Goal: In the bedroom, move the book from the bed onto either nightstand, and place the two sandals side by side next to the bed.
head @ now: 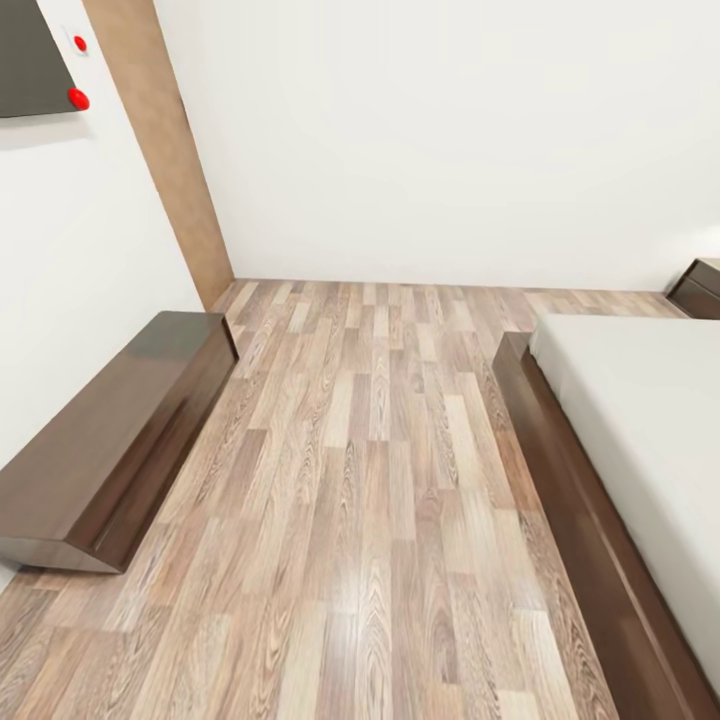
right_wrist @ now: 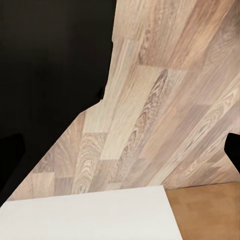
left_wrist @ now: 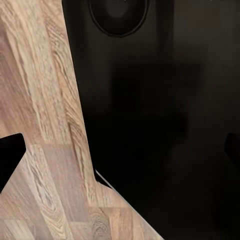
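Note:
The bed (head: 640, 420) lies at the right of the head view, an off-white mattress in a dark brown frame (head: 565, 480). Beyond its far end, against the white wall, a corner of a dark reddish-brown nightstand (head: 700, 288) shows. The book and the sandals are out of view. My left gripper (left_wrist: 120, 155) is open over the wood-plank floor, its dark fingertips (left_wrist: 9, 160) wide apart with nothing between them. My right gripper (right_wrist: 120, 150) is open too, fingertips (right_wrist: 10, 150) spread above the planks, holding nothing.
A long low dark brown cabinet (head: 110, 430) runs along the left wall. A brown door (head: 170, 150) stands in the far left corner. A wide strip of plank floor (head: 370, 470) lies between cabinet and bed. The robot's black body (left_wrist: 160, 125) darkens both wrist views.

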### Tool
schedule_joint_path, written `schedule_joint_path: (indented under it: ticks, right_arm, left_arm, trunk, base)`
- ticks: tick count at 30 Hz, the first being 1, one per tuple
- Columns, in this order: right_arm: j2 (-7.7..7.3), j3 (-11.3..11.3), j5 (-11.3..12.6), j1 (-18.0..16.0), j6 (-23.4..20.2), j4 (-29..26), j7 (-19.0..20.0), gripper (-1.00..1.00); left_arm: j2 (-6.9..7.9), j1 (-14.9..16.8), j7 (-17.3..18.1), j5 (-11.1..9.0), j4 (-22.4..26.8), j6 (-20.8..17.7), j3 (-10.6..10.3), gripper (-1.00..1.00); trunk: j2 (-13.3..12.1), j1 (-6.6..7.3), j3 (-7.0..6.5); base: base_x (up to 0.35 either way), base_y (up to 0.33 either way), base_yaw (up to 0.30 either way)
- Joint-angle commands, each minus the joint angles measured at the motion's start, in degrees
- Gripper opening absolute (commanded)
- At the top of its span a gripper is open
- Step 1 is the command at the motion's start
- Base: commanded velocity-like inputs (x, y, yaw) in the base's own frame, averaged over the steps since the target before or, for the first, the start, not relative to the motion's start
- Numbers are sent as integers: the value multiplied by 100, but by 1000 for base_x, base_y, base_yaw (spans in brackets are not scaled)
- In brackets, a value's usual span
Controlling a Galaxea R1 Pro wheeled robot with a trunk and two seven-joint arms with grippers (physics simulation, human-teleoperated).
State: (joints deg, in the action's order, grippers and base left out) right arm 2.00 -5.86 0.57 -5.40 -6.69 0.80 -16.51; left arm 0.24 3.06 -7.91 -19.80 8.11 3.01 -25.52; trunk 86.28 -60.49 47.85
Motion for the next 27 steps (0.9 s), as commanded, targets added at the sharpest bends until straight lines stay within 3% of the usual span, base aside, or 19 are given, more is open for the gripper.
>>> schedule_joint_path:
  ticks: [1, 27]
  right_arm:
    - [2, -47, 5, -5, -25, 7, -19, 100]
    - [2, -47, 5, -5, -25, 7, -19, 100]
  left_arm:
    - [2, 1, -21, -50, 2, 14, -49, 100]
    - [-3, 1, -18, -50, -2, 15, -50, 100]
  trunk:
    - [2, 0, 3]
    - [2, 0, 3]
  base:
    - [71, 0, 0]
    - [14, 0, 0]
